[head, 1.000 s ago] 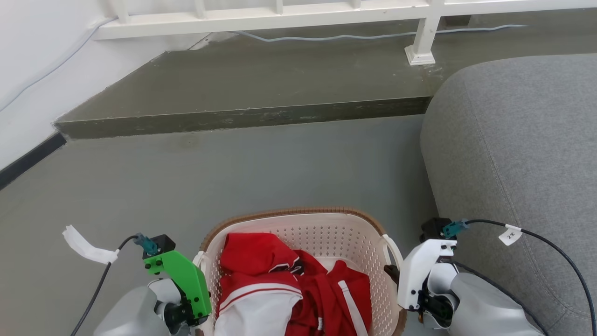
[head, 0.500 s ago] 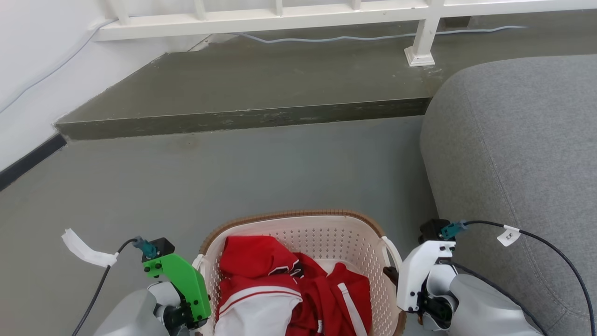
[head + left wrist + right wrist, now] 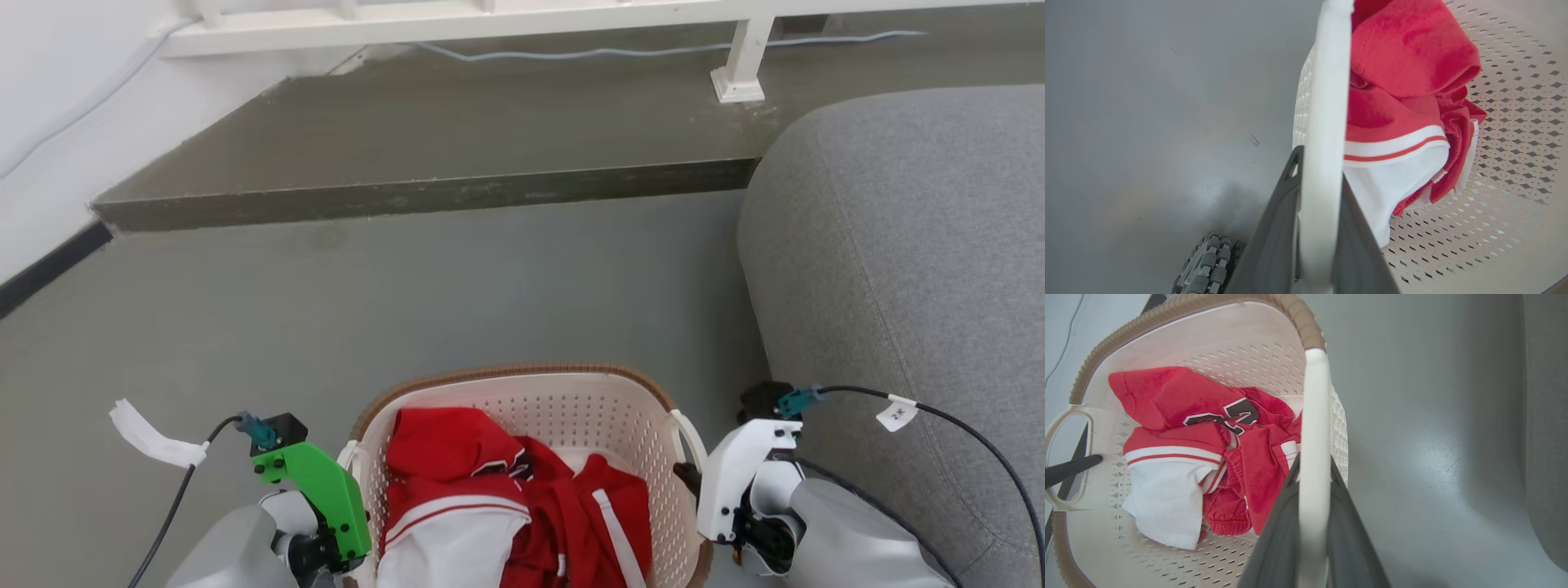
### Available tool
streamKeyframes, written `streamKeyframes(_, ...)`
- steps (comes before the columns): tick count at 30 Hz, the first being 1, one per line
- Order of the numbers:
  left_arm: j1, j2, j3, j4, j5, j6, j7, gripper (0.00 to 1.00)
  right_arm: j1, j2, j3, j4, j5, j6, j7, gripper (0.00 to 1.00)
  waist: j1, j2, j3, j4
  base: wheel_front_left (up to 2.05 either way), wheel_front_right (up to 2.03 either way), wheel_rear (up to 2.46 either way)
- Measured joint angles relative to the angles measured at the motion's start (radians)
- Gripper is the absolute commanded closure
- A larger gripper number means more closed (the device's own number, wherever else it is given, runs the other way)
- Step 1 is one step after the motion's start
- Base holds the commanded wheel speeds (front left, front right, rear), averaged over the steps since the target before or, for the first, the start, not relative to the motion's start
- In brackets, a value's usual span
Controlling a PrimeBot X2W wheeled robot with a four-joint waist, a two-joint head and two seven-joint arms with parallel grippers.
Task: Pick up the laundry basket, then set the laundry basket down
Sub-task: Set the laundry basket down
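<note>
You have the laundry basket (image 3: 571,420) directly before the robot, between its two arms, over the grey floor (image 3: 408,294). The grey sofa (image 3: 898,286) is near its right side and a raised step (image 3: 424,196) lies well beyond it. Your left pincer (image 3: 1318,171) is clenched on the left handle (image 3: 1327,102), one dark finger on each side of the white bar. Your right pincer (image 3: 1312,469) is clenched on the right handle (image 3: 1314,416) in the same way. Gripping opposite handles shares the load and should hold the brown rim (image 3: 522,369) level, so the red-and-white clothes (image 3: 490,498) lie loose inside without spilling. Each bar sits deep between the fingers rather than at the tips, which I judge a secure hold. I cannot tell whether the base clears the floor. Judgement: the grasp is complete and the set-down is not yet done. Risk: if one arm moves ahead of the other, the basket will tilt, and the sofa leaves little margin on the right.
</note>
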Motion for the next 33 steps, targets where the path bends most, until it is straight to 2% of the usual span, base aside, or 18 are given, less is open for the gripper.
streamKeyframes(18,-0.056,-0.002,-0.009,-0.021,0.011,0.0,-0.119,1.0,-0.094,0.002,-0.019,0.03,0.002,-0.002,-0.096,1.0,0.0,0.0,0.129,-0.002,0.0,0.0,0.0)
streamKeyframes(33,-0.149,-0.002,-0.011,-0.039,0.044,0.011,-0.21,1.0,-0.205,-0.001,-0.008,0.028,-0.03,-0.019,-0.166,1.0,0.0,0.0,0.302,-0.004,0.0,0.0,0.0)
